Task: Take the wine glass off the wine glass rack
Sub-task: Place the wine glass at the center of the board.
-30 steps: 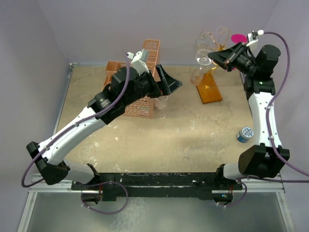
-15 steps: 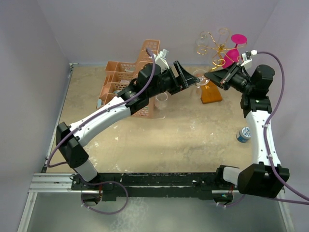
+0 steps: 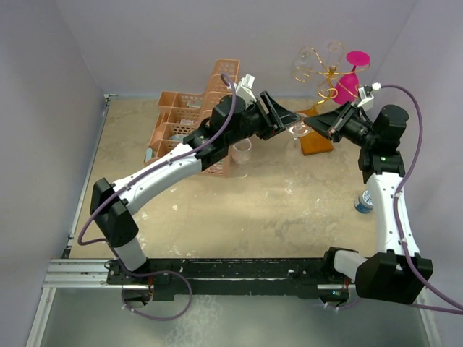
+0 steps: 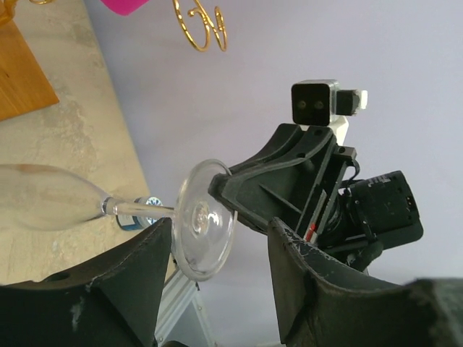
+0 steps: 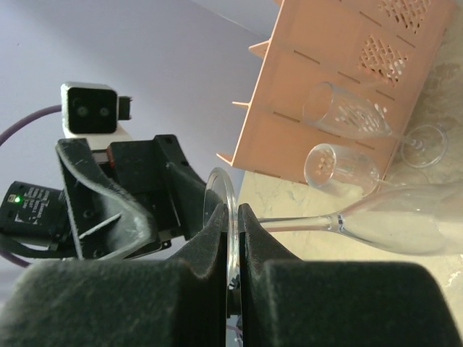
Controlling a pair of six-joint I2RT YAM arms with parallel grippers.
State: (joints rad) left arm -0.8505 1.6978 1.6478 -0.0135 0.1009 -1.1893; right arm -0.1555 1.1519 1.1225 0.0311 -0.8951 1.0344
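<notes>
Glass, thin, slippery, brittle: the wine glass (image 5: 391,220) hangs upside down, foot pinched edge-on by the right gripper (image 5: 234,217); left gripper (image 4: 221,231) spread around that foot; stem grips safest.

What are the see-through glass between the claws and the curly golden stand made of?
Wine glass: likely clear glass, glossy; the table shows through its bowl, though clear plastic is possible. Wine glass rack: looks like thin metal wire, shiny gold finish, on a flat orange base.
</notes>
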